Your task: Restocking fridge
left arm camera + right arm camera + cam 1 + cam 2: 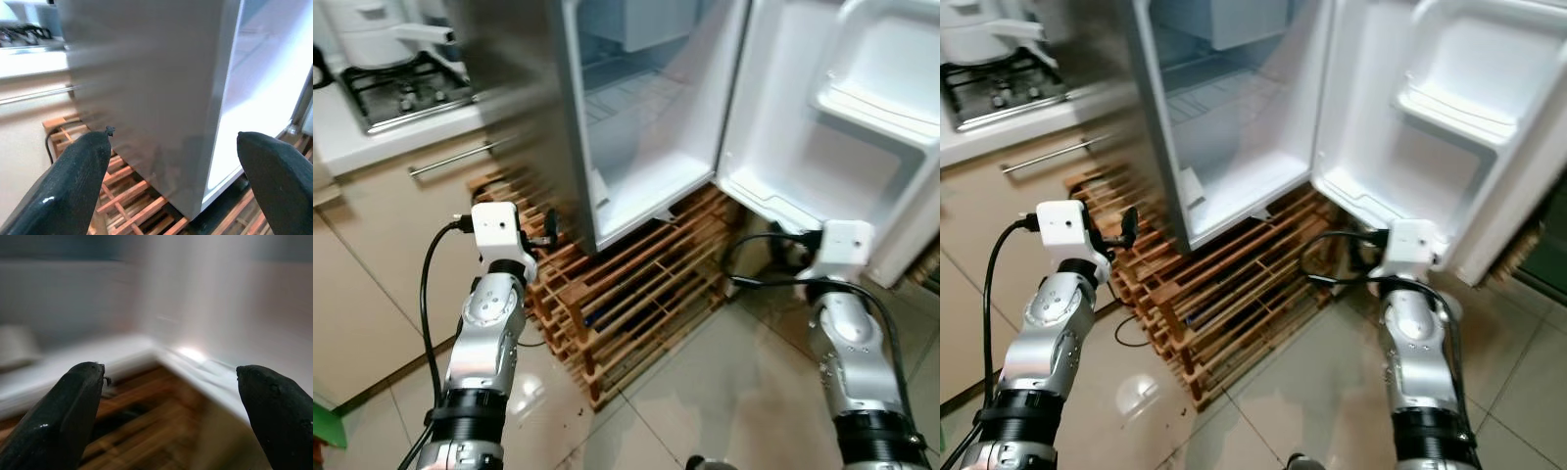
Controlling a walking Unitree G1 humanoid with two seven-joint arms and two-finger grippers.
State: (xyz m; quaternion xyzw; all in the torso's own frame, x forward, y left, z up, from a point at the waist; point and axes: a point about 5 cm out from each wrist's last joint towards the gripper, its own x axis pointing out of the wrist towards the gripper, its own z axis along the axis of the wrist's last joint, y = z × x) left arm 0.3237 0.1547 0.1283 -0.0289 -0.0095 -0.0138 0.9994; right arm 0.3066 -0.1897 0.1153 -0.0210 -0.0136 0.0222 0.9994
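Standing on a wooden pallet [636, 294], the fridge [524, 108] has its door [842, 117] swung wide to the robot's right. Its grey side wall faces the left arm, and the white inside [646, 127] looks bare as far as can be seen, with a drawer or box near the top. The door carries a moulded white shelf [876, 103] high up and a lower ledge near its bottom edge.

The left gripper [171, 181] is raised in front of the fridge's lower near corner, its two black fingers [73, 186] spread wide apart with nothing between them; through the gap show the grey side wall, the white front edge and the pallet slats below. From the head views, that arm sits just left of the fridge, close to the pallet's corner.

The right gripper [171, 416] is held low near the bottom of the open door, fingers [274, 411] likewise parted and empty. Its wrist view is blurred, showing a white ledge and brown wood beyond.

Left of the fridge runs a counter [352, 137] with a gas hob [406, 88] and a white pot [377, 29] on it, over beige cabinets with a bar handle [450, 157]. The floor [724, 382] is glossy tile, and black cables trail from both wrists.
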